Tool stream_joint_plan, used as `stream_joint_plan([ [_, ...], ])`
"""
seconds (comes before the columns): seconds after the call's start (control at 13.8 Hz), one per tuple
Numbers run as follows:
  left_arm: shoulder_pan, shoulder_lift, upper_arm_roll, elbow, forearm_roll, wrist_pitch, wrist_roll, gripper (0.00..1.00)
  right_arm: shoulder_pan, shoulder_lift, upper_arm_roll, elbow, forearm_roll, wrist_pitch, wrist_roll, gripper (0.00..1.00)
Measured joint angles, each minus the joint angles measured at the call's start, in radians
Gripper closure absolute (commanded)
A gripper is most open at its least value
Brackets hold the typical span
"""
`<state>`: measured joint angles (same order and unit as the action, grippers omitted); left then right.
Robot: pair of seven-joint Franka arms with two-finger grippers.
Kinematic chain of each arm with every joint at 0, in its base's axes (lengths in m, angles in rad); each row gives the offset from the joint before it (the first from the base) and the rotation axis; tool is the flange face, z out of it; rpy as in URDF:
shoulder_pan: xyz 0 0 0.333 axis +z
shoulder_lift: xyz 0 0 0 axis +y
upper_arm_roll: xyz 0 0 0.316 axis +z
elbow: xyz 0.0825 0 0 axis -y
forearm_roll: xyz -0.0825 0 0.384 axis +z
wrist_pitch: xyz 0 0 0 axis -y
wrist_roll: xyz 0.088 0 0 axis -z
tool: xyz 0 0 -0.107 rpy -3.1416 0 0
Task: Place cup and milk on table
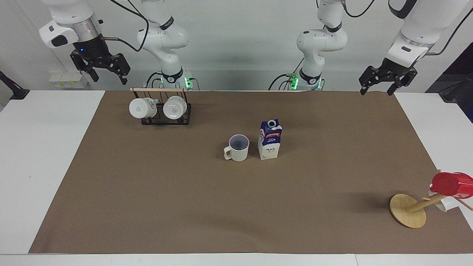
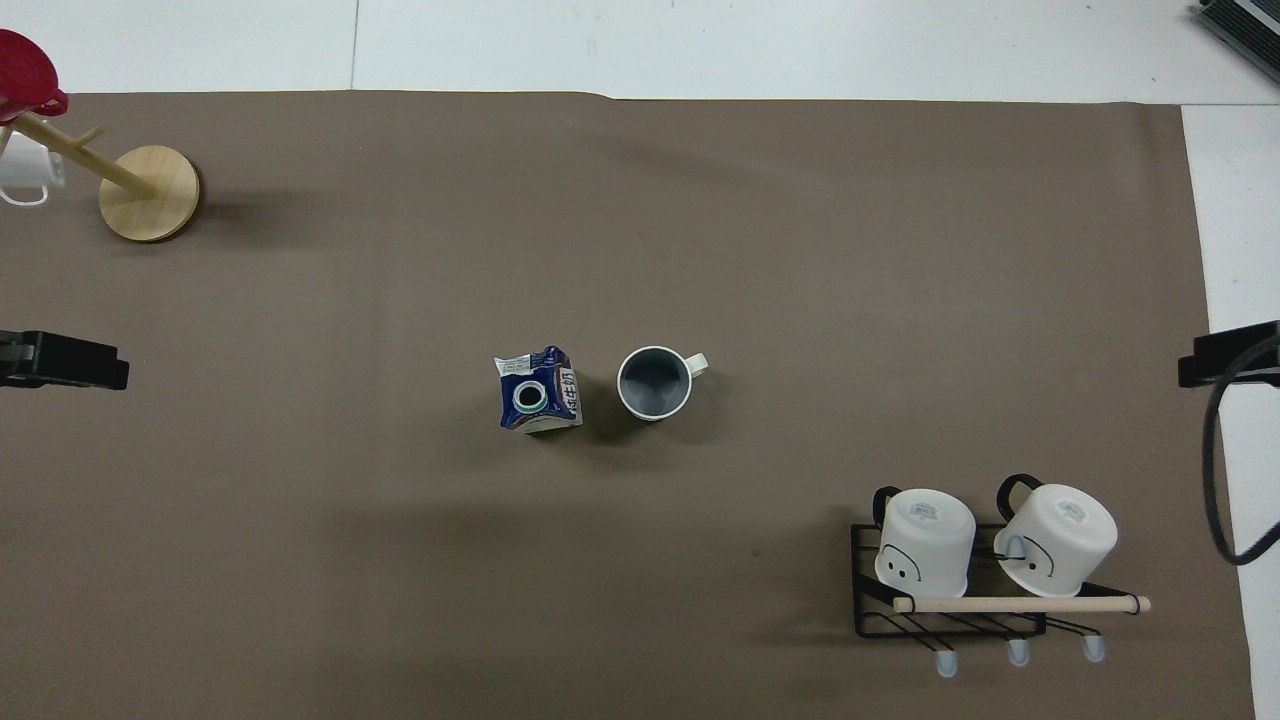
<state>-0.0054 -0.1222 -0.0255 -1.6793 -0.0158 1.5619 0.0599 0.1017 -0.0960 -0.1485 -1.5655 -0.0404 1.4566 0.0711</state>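
Note:
The cream cup (image 1: pixel 238 148) stands upright on the brown sheet of the table (image 1: pixel 147 192) at its middle, handle toward the right arm's end; it also shows in the overhead view (image 2: pixel 655 383). The milk carton (image 1: pixel 269 139) stands upright beside it, toward the left arm's end, and shows in the overhead view (image 2: pixel 538 390). My left gripper (image 1: pixel 382 88) hangs open and empty, raised over the sheet toward the left arm's end. My right gripper (image 1: pixel 109 75) hangs open and empty, raised over the table's edge near the mug rack.
A black wire rack (image 1: pixel 166 114) with two white mugs (image 1: pixel 141 107) stands near the right arm's base. A wooden mug tree (image 1: pixel 408 210) with a red cup (image 1: pixel 451 184) stands at the left arm's end, farther from the robots.

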Motion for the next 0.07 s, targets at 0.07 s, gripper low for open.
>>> stream_joint_plan([
  [0.07,0.0,0.0,0.0,0.0,0.0,0.0,0.001,0.0,0.0,0.0,0.0,0.0,0.0,0.0,0.0,0.0],
])
